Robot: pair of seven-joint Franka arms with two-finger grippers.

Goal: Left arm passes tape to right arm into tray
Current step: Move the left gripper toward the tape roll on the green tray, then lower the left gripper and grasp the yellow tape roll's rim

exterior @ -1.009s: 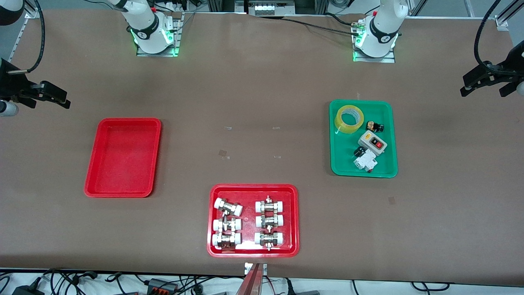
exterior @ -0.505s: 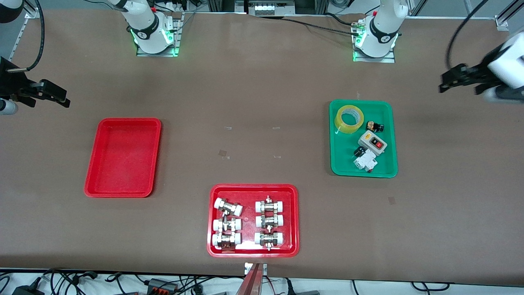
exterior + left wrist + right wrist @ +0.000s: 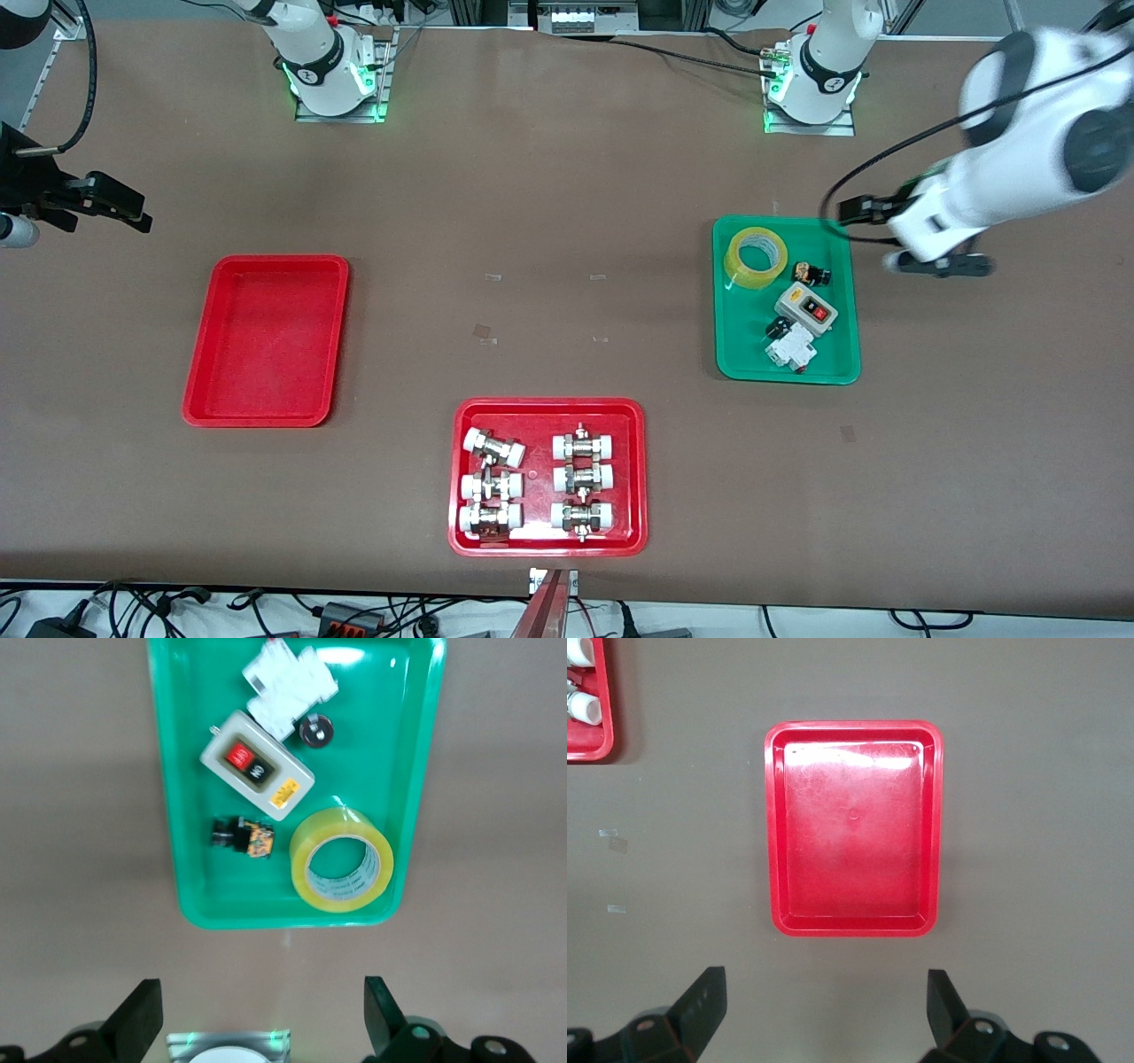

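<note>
Brown table [image 3: 567, 221] | left gripper [image 3: 912, 239] over green tray [image 3: 842, 372] edge, seemingly level

1. We are looking at a brown table [image 3: 567, 195].
2. A plain red tray [image 3: 266, 341] is lying toward the right arm's end.
3. A green tray [image 3: 787, 301] is sitting toward the left arm's end.
4. A red tray of fittings [image 3: 547, 477] is resting nearest the front camera.

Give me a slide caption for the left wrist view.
Open left pincer hovers above green tray holding the tape.
</note>
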